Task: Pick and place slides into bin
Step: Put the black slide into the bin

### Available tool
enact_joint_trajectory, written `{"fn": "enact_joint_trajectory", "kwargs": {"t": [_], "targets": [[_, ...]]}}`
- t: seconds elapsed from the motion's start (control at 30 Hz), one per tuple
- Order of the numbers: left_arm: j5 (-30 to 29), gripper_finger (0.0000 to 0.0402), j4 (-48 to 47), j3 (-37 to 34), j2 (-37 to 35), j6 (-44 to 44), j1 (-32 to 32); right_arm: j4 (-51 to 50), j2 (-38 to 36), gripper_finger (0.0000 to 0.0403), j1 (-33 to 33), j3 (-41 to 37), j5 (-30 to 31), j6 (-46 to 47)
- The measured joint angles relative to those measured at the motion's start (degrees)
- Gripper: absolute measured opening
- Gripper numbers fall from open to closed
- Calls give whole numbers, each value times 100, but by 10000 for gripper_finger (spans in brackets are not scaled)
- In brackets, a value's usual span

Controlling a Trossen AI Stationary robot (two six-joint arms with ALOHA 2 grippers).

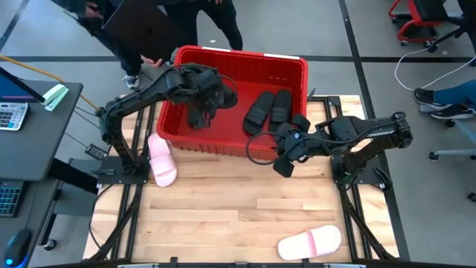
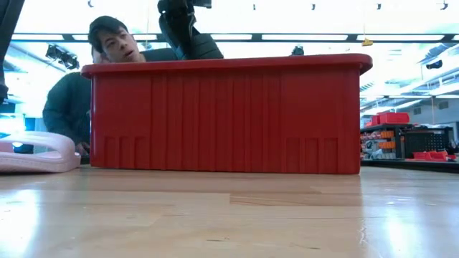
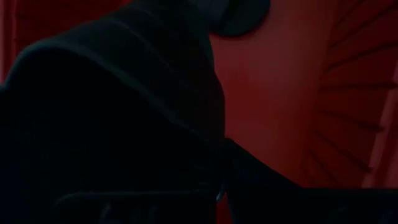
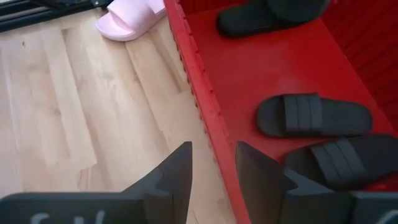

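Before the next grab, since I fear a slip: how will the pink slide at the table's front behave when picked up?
The pink slide looks like moulded foam, so probably light. Its wide strap likely gives a claw something to pinch. Lying flat on the table, it should not roll, though it may skid if nudged.

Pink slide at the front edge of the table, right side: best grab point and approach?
Grip the wide strap of the pink slide, coming straight down from above. It lies flat, sole down, on the table, so the arched strap is the only raised part a tool can close across. One finger would go into the open toe end, one on top. The right tool, open by the bin, is nearer.
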Motion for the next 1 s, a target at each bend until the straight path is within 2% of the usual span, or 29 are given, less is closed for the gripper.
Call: {"fn": "enact_joint_trajectory", "kwargs": {"t": [0.2,0.5,0.6,0.83,1.0], "targets": [[674,12,-21,0,0,321,411,0,0,128,0,0,226,-6],[891,12,-78,-2,185,1671,934,2,0,128,0,0,230,-6],[1217,12,-75,-2,404,1761,1202,2,0,128,0,0,233,-6],[1450,12,-122,-2,1135,2071,1828,2,0,128,0,0,235,-8],[1908,12,-134,-2,1685,2170,2155,1,0,128,0,0,248,-200]]}}
